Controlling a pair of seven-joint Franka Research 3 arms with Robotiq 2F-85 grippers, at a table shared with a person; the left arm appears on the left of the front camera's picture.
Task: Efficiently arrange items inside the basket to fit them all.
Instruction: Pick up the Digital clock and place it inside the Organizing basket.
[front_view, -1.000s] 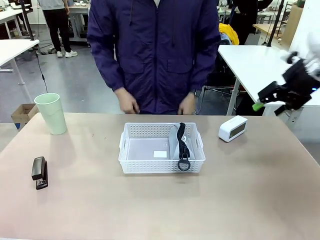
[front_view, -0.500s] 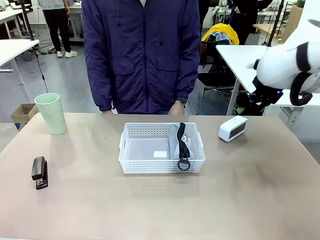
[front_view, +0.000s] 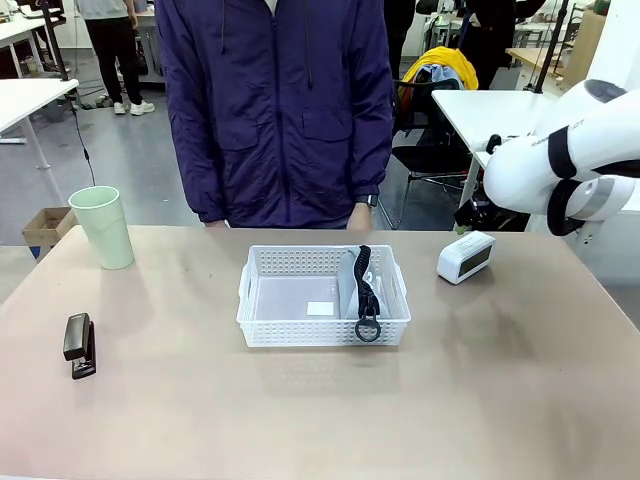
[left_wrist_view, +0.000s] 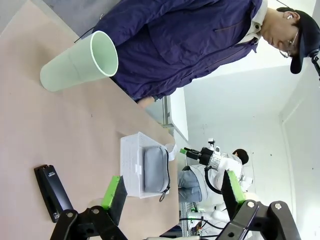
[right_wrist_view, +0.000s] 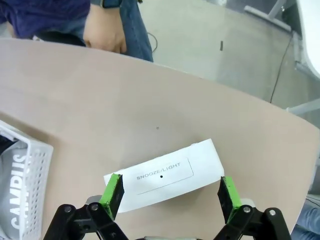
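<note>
Directly beneath the open right gripper: the white box, lying crosswise

In the right wrist view, the right gripper (right_wrist_view: 170, 196) is hanging with its jaws spread wide and holding nothing. The white rounded box (right_wrist_view: 165, 176) is lying just below and between them. Its long axis is running from one green pad toward the other, slightly tilted, and its length is nearly filling the gap. I judge that a grip across the short side is calling for a quarter turn of the wrist. Off to that view's lower left, the grey pouch (right_wrist_view: 19, 202) is showing inside the basket (right_wrist_view: 36, 165).

From the front, the box is sitting on the table (front_view: 300, 420) to the right of the basket, apart from it, so the right arm (front_view: 560, 165) is much the nearer one.

The left gripper (left_wrist_view: 172, 192) is also hanging open and empty over the table's left part. The black stapler (left_wrist_view: 52, 192) is lying closest to it, with the pale green plastic cup (left_wrist_view: 80, 62) farther off.

The pouch is taking up the basket's right part, with its strap hanging over the near wall, and the left part is looking free. The tabletop is a plain, flat beige.

Beyond the far edge, a person (front_view: 280, 100) in a dark jacket is standing close to the table with a hand (right_wrist_view: 105, 35) hanging at its rim. White tables are standing farther back.
</note>
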